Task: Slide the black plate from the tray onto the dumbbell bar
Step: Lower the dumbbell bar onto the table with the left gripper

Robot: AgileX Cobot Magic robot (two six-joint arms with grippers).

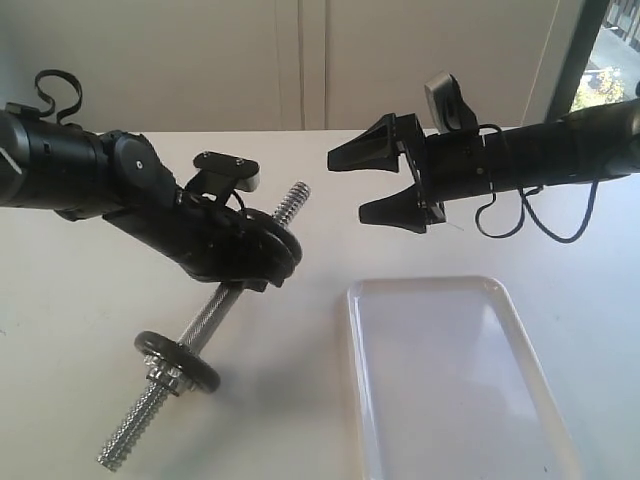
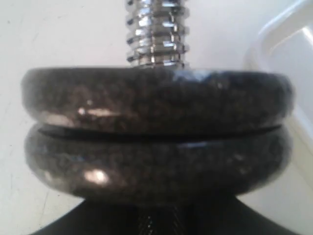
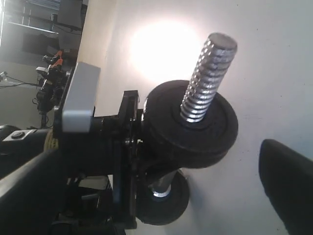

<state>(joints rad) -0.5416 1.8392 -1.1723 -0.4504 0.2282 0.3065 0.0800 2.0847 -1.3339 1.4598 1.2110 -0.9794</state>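
The dumbbell bar [image 1: 215,310] slants up off the table, its low threaded end near the front edge. My left gripper [image 1: 250,258] is shut on its knurled middle, just below two stacked black discs. The outer one, the black plate [image 1: 280,238], sits on the bar's upper threaded end [image 1: 290,205]. In the left wrist view the black plate [image 2: 156,98] rests against the inner disc [image 2: 156,161]. The right wrist view shows the black plate [image 3: 195,127] from above. My right gripper [image 1: 346,185] hangs open and holds nothing, to the right of the bar's upper end. The white tray [image 1: 460,380] holds nothing.
A third black disc [image 1: 178,362] with a silver nut sits low on the bar near the table. The tray's corner [image 2: 288,44] lies close to the right of the discs. One finger [image 3: 288,181] of my right gripper shows dark at the edge of the right wrist view.
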